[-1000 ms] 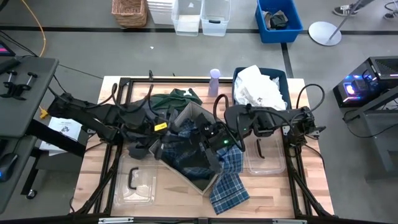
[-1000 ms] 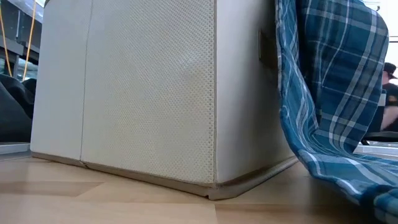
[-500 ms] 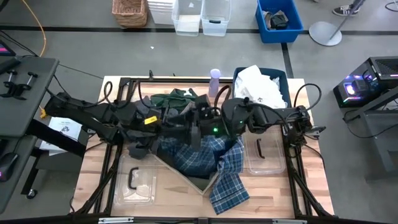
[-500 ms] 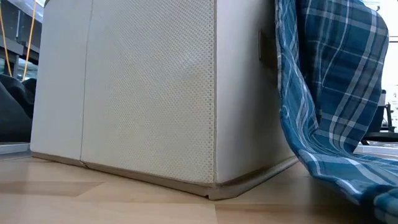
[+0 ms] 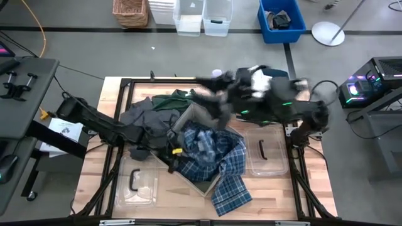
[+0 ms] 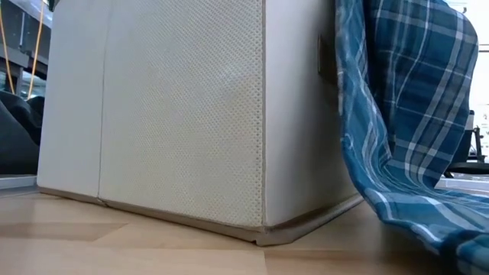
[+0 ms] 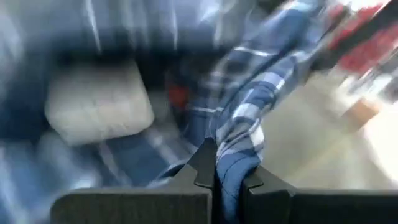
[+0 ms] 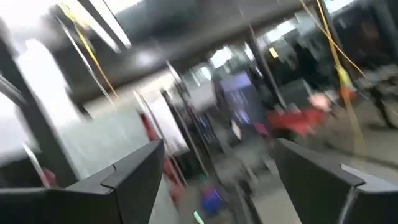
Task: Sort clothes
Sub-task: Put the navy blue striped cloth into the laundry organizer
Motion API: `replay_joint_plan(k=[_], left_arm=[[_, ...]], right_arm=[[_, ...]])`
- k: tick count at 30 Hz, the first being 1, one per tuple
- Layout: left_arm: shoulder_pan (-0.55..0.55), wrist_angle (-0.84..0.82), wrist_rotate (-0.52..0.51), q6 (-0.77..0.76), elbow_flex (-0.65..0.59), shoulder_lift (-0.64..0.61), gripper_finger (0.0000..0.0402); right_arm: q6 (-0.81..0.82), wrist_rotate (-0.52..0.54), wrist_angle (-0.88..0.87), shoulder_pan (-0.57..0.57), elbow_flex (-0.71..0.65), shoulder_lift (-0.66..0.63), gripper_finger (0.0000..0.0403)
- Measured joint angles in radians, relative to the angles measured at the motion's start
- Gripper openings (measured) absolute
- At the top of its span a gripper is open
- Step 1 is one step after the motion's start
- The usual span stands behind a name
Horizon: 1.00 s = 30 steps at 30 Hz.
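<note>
Pinching a fold of the plaid shirt (image 7: 239, 134) directly between its closed fingers, the left gripper (image 7: 216, 177) sits at the box (image 5: 200, 187), while the right gripper (image 8: 217, 171), open and empty, is well apart.

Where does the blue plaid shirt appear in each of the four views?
High view: plaid shirt at centre, spilling over the beige fabric box.
Low view: right side, draped down the box.
Left wrist view: centre, pinched by the left gripper.
Right wrist view: not in it.
Shared landmark: the box.
</note>
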Motion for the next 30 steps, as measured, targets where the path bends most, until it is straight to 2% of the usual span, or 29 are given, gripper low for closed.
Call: replay_joint_plan(k=[4, 10, 13, 15, 19, 25, 28, 30], left_arm=[[0.012, 0.027, -0.005, 0.077, 0.064, -0.089, 0.0000], [0.036, -0.391, 0.015, 0.327, 0.237, -0.122, 0.0002], [0.047, -0.530, 0.001, 0.438, 0.341, -0.094, 0.0023], [0.054, -0.638, 0.000, 0.497, 0.390, -0.047, 0.0050], [0.059, -0.730, 0.003, 0.563, 0.505, 0.012, 0.0128], [0.058, -0.917, 0.002, 0.618, 0.677, 0.096, 0.0249], [0.059, -0.966, -0.049, 0.624, 0.779, 0.080, 0.0287], [0.059, -1.030, -0.092, 0.614, 0.813, 0.073, 0.0299]], right_arm=[[0.046, 0.015, -0.137, 0.020, -0.006, -0.020, 0.0298], [0.085, 0.068, -0.246, 0.052, 0.003, -0.072, 0.0298], [0.085, 0.087, -0.319, 0.080, -0.004, -0.078, 0.0298], [0.089, 0.098, -0.358, 0.097, -0.004, -0.101, 0.0298], [0.141, 0.127, -0.464, 0.110, 0.002, -0.127, 0.0298], [0.328, 0.110, -0.704, 0.114, -0.005, -0.113, 0.0298], [0.480, 0.100, -0.855, 0.114, 0.000, -0.118, 0.0298], [0.589, 0.036, -0.986, 0.109, -0.006, -0.111, 0.0298]])
